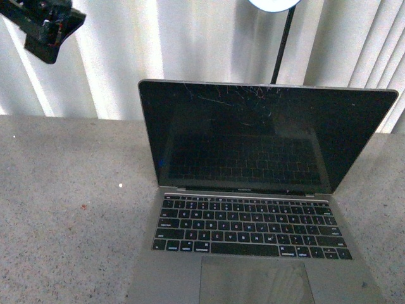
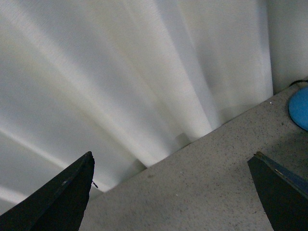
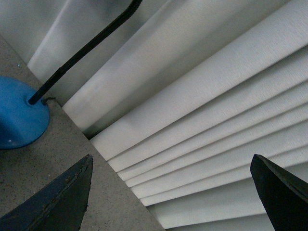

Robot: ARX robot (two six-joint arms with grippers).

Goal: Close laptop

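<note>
Left fingers spread wide and holding nothing; between them only the speckled tabletop and a white curtain. A blue base sits on the tabletop at the edge of that view, near the curtain.

Right fingers are also wide and holding nothing, pointed at the curtain folds. The same blue base is close by on the tabletop, with a thin black pole rising from it at a slant in this view.

In the front view the left arm shows as a black block high at upper left, off the tabletop and well apart from the laptop.

The laptop is open on the grey tabletop, right of centre and near the robot. Its screen is dark, tilted slightly back and scratched near the top edge, with the keys reflected in it. The black keyboard and the trackpad face the camera, and the front edge is cut off by the frame.

Behind the lid the pole goes up to a round white lamp. The curtain closes the back.
</note>
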